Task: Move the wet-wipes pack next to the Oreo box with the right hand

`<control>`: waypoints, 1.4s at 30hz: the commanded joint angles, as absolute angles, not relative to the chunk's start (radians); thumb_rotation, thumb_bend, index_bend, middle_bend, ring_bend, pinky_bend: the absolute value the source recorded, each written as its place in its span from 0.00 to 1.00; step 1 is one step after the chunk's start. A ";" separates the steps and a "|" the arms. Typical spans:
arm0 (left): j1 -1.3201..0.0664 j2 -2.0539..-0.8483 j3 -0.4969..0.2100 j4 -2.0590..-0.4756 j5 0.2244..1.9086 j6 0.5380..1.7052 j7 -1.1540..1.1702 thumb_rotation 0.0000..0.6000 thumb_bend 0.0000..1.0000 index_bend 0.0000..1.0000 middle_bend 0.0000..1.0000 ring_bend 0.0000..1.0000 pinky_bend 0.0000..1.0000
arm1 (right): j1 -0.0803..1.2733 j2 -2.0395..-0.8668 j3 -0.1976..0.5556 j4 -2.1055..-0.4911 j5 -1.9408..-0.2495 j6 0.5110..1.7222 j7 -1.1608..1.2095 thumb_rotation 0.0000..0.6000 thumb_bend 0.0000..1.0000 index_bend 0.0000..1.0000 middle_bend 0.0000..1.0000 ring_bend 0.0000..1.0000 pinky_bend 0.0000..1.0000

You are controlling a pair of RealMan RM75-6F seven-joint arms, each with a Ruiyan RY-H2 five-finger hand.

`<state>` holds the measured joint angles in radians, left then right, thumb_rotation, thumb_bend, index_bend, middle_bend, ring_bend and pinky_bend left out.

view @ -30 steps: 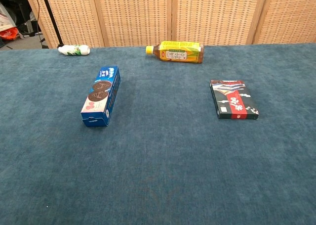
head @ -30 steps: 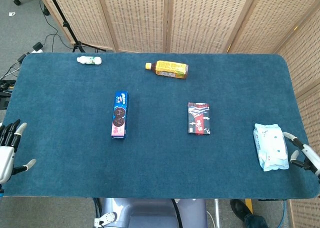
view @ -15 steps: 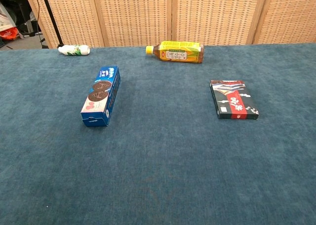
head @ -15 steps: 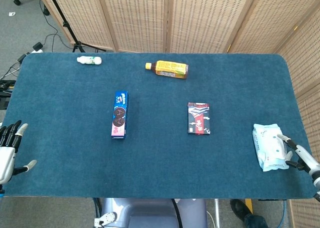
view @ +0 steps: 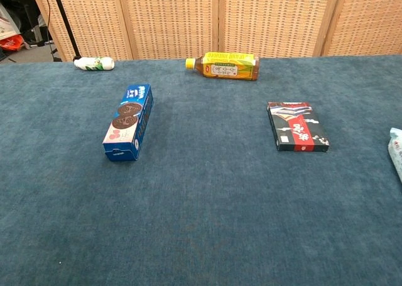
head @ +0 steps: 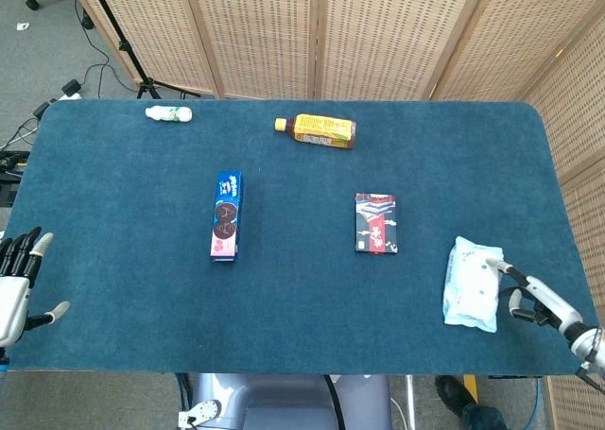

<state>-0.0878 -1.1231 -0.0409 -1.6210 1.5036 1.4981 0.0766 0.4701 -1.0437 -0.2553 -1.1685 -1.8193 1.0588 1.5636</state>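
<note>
The blue-carpeted surface (head: 293, 288) carries everything, with woven screens (head: 321, 33) standing behind its far edge. The wet-wipes pack (head: 472, 284) lies flat near the near right corner of the surface, well apart from the Oreo box (head: 226, 215), which lies lengthwise left of centre; in the chest view only a sliver of the pack shows at the right border. The right hand (head: 537, 301) reaches in from the right edge, its fingers (head: 501, 267) touching the pack's right side; whether they grasp it or only press against it cannot be told. The left hand (head: 16, 283) rests off the near left corner with its fingers spread and released, holding nothing. A yellow tea bottle (head: 317, 129) lies on its side near the middle of the far edge. A red and black box (head: 375, 223) lies flat right of centre, between the Oreo box and the pack. A small white bottle (head: 169, 113) lies on its side near the far left corner.
</note>
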 commanded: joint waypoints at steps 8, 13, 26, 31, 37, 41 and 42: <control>-0.089 -1.118 -0.042 -1.621 1.501 1.494 0.067 1.00 0.00 0.00 0.00 0.00 0.00 | 0.568 -1.013 -0.267 -1.318 -1.833 0.994 1.479 1.00 1.00 0.00 0.00 0.00 0.26; -0.091 -1.117 -0.043 -1.621 1.499 1.492 0.065 1.00 0.00 0.00 0.00 0.00 0.00 | 0.599 -0.987 -0.272 -1.396 -1.829 0.970 1.420 1.00 1.00 0.00 0.00 0.00 0.26; -0.094 -1.115 -0.043 -1.622 1.495 1.485 0.063 1.00 0.00 0.00 0.00 0.00 0.00 | 0.673 -0.978 -0.269 -1.574 -1.801 0.879 1.268 1.00 1.00 0.00 0.00 0.00 0.26; -0.094 -1.111 -0.044 -1.623 1.494 1.485 0.056 1.00 0.00 0.00 0.00 0.00 0.00 | 0.707 -0.992 -0.249 -1.643 -1.770 0.830 1.212 1.00 1.00 0.00 0.00 0.00 0.26; -0.093 -1.104 -0.045 -1.620 1.493 1.486 0.036 1.00 0.00 0.00 0.00 0.00 0.00 | 0.744 -0.988 -0.207 -1.723 -1.711 0.784 1.133 1.00 1.00 0.00 0.00 0.00 0.26; -0.094 -1.103 -0.045 -1.618 1.494 1.483 0.033 1.00 0.00 0.00 0.00 0.00 0.00 | 0.762 -0.979 -0.187 -1.760 -1.679 0.764 1.115 1.00 1.00 0.00 0.00 0.00 0.26; -0.095 -1.103 -0.044 -1.618 1.494 1.482 0.034 1.00 0.00 0.00 0.00 0.00 0.00 | 0.769 -0.978 -0.182 -1.768 -1.673 0.755 1.111 1.00 1.00 0.00 0.00 0.00 0.26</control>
